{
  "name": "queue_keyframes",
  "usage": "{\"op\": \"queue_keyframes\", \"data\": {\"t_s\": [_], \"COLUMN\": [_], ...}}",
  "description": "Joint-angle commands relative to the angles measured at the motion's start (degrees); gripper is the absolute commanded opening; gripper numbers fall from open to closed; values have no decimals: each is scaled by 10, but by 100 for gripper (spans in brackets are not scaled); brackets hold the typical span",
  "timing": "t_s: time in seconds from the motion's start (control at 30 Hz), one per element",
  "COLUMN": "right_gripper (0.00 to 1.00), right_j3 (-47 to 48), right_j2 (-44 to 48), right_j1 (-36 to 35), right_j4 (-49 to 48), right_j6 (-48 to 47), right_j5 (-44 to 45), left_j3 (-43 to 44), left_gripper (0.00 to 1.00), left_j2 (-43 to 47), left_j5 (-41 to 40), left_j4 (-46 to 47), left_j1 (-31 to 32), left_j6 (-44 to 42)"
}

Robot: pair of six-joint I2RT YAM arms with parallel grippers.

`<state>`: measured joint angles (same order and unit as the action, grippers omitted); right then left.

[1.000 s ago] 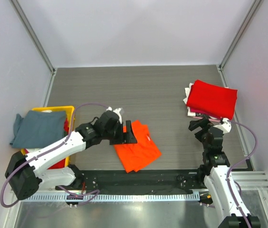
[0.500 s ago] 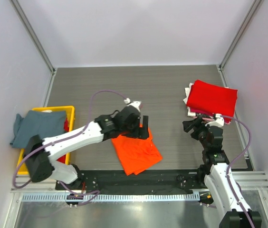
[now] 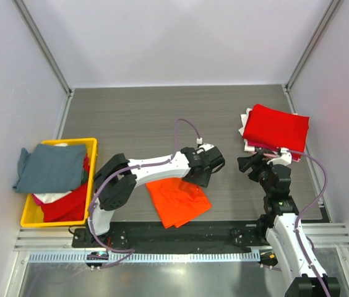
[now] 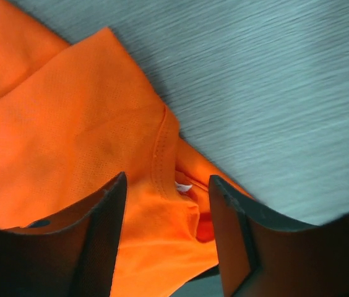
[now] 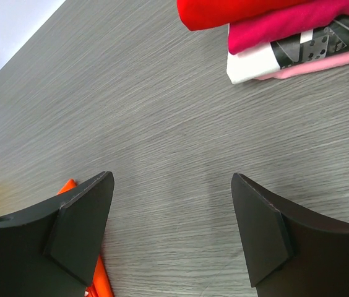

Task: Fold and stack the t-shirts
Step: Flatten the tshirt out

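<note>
A bright orange t-shirt (image 3: pixel 177 201) lies loosely folded on the table near the front centre. My left gripper (image 3: pixel 203 176) reaches across to its back right corner. In the left wrist view the left gripper (image 4: pixel 168 179) is open, its fingers (image 4: pixel 100 235) straddling the orange collar (image 4: pixel 162 154) with its white label. A deep red t-shirt (image 3: pixel 276 127) tops a folded stack of white and pink ones (image 5: pixel 252 65) at the back right. My right gripper (image 3: pixel 252 164) hovers open over bare table (image 5: pixel 171 179), in front of and to the left of that stack. A grey-blue t-shirt (image 3: pixel 51 167) lies over the bin.
A yellow plastic bin (image 3: pixel 91 143) stands at the left edge, with red cloth (image 3: pixel 63 207) spilling from it under the grey-blue shirt. Grey walls enclose the table on three sides. The orange shirt's edge (image 5: pixel 69 185) shows beside my right gripper's left finger.
My left arm has swept right across the orange shirt, from its left side to its back right corner, and its jaws have narrowed. The right arm has barely moved.
</note>
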<state>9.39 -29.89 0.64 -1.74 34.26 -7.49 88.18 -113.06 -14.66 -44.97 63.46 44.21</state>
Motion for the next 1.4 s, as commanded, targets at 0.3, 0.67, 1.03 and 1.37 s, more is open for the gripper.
{"op": "queue_keyframes", "data": {"t_s": [0.3, 0.67, 1.03, 1.37], "right_gripper": [83, 66, 53, 58], "right_j3": [-1, -10, 122, 217], "right_j2": [9, -23, -224, -380], "right_j1": [-1, -6, -301, -399], "right_j4": [-22, -85, -13, 59], "right_j6": [-9, -21, -50, -58], "right_j5": [-5, -124, -12, 30], "left_j3": [-31, -169, -448, -458], "left_gripper": [0, 0, 0, 0], "left_j2": [56, 389, 725, 869], "left_j5": [-49, -14, -71, -143], "left_j4": [-28, 3, -69, -186], "left_j1": [4, -46, -67, -67], "left_j6": [30, 29, 181, 256]}}
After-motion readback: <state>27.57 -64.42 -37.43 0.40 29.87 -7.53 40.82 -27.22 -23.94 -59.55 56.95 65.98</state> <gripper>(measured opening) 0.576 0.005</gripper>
